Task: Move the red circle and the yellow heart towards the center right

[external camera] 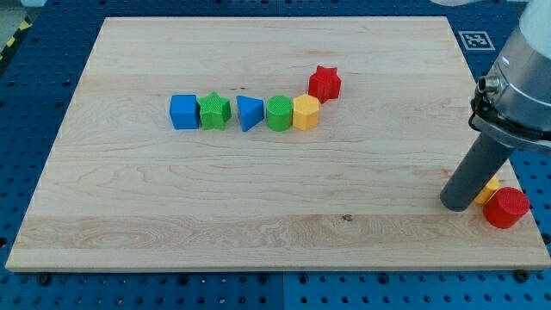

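The red circle (506, 207) lies near the board's lower right corner. The yellow heart (489, 189) sits just left of and above it, mostly hidden behind my rod. My tip (458, 206) rests on the board at the left of both blocks, touching or nearly touching the yellow heart.
A row of blocks lies in the upper middle: blue square (184, 112), green star (213, 111), blue triangle (249, 113), green circle (279, 113), yellow hexagon (306, 113), and a red star (325, 83) above its right end. The wooden board's right edge (516, 155) is close to the tip.
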Robot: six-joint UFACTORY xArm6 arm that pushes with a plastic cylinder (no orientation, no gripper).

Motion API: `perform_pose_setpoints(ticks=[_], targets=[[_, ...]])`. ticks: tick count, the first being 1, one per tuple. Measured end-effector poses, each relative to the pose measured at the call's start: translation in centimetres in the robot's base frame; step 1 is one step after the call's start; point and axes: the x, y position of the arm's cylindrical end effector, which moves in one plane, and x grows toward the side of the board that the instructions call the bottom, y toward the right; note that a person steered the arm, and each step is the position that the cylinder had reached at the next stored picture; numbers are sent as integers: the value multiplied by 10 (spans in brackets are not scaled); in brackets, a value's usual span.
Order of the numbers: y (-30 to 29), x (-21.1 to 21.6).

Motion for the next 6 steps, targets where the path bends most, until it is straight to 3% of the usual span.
perform_pose_setpoints(ticks=[1,2,4,5,6], targets=[[-13,36],[18,61],[106,43],[101,36],[60,36]])
